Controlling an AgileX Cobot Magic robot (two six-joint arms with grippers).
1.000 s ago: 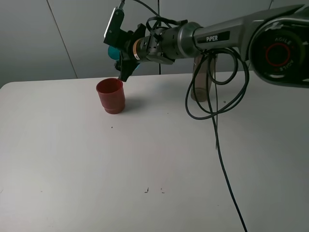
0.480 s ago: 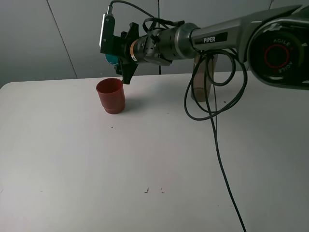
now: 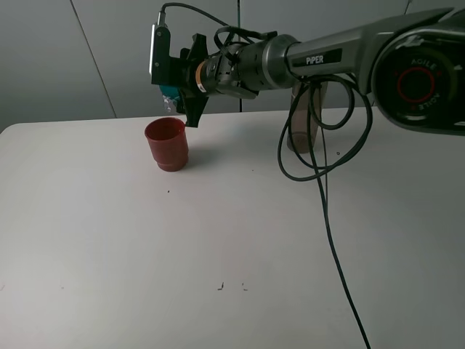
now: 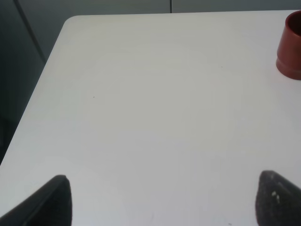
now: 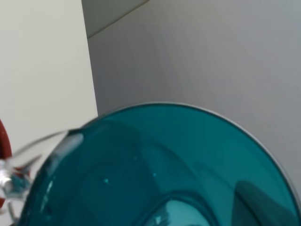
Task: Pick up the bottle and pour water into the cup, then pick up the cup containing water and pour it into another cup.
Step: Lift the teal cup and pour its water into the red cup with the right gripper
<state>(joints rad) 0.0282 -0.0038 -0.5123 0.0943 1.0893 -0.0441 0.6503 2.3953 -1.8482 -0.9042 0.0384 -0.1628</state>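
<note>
Left wrist view: the left pincer is seen spread wide above the table, nothing held, with the red cup well beyond it. From the exterior high view, a black cable is seen hanging over the near half of the table. Farther back, the red cup is stood upright. Just above its rim the teal cup is gripped by the right pincer and tipped steeply, with water seen spilling off its lip. Farthest back, the bottle is stood upright, partly hidden behind the arm.
</note>
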